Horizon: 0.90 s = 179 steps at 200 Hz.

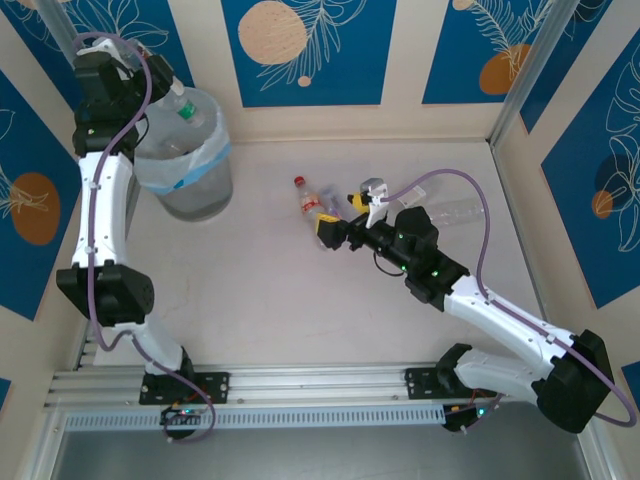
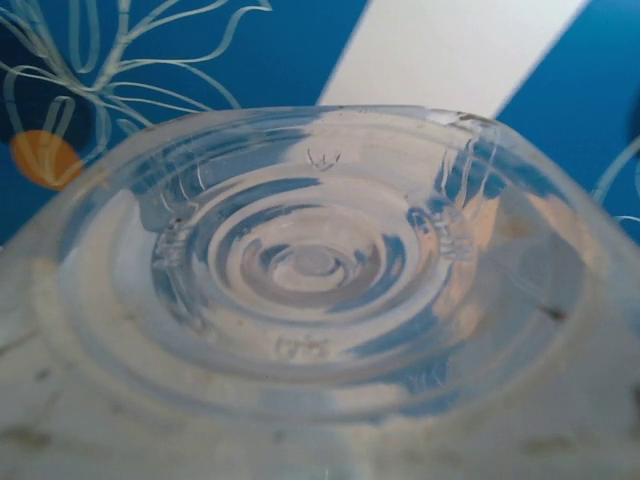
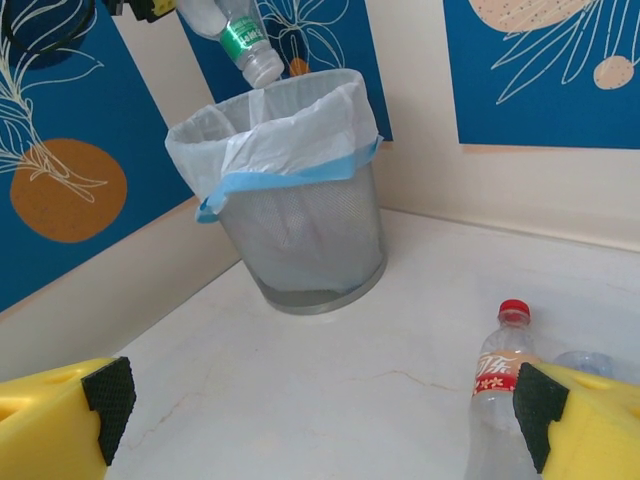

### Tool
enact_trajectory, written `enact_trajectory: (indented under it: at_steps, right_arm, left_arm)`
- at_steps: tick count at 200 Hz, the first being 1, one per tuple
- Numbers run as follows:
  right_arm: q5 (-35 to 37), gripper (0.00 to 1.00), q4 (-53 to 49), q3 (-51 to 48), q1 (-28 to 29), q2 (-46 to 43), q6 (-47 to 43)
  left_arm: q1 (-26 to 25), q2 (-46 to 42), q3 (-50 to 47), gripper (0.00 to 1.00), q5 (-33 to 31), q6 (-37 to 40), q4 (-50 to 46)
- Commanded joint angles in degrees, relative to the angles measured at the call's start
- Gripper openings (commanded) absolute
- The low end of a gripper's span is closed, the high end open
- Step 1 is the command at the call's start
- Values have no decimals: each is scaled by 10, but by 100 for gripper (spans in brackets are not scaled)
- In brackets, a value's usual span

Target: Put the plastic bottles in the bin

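Note:
A clear plastic bottle with a green label hangs neck-down over the bin, and my left gripper is shut on it. The bottle's ribbed base sits right in front of the left wrist camera. From the right wrist, the same bottle points its white cap at the bag-lined grey bin. My right gripper is open high over the table. A red-capped bottle with an amber label lies just past it, and this bottle is beside the right finger pad, not between the pads.
Another clear bottle lies on the table right of my right arm. A bluish clear bottle peeks out behind the right finger. Patterned blue walls close in the table at the back and sides. Bare tabletop stretches between the right gripper and the bin.

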Motion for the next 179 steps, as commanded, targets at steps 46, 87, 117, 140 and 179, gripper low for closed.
enact_trajectory:
  at_steps: [46,87,117,140,179]
  right_arm:
    - [16,99,4,2,-5,9,18]
    - [17,99,-5,9,-5,18,21]
    - [21,99,-6,8,-5,19,28]
    - [22,99,-12,9,-6,19,29]
    - [27,99,-21,12,-7,17,30]
  left_arm:
    - [7,43,0,71,-54,29,-21]
    - [10,69,-2,72,-24,8,-36]
    - [10,90,-6,73,2,-9,-50]
    - [11,99,-6,78,7,-18,-52]
    - [10,101,-2,90,0,-21,-57]
